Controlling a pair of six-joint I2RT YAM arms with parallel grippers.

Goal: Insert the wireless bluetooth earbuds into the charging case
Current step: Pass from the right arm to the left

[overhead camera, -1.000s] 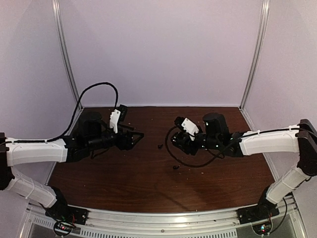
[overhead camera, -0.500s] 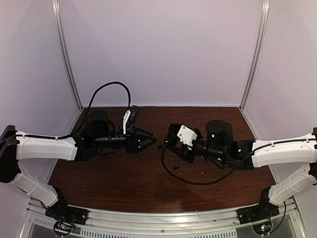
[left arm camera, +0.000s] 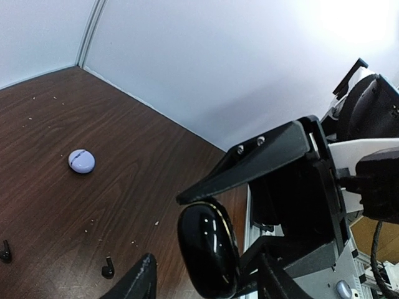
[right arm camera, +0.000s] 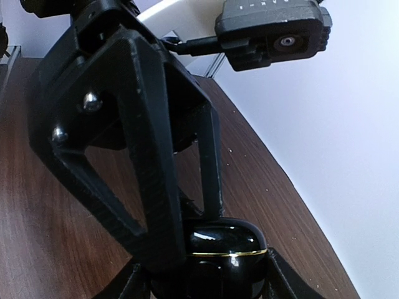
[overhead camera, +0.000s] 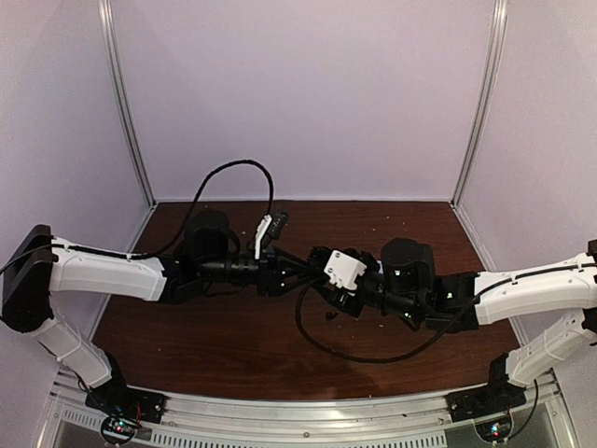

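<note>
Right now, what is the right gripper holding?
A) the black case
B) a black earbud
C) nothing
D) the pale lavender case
A: in the right wrist view the glossy black case sits between the right gripper's own fingers. The left wrist view shows the pale case and a black earbud lying loose on the table.

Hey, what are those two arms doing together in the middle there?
The two arms meet mid-table over a black charging case. The right gripper holds it clamped; the left gripper has its fingers around it, though I cannot tell whether it grips. Two black earbuds and a pale closed case lie on the table.
</note>
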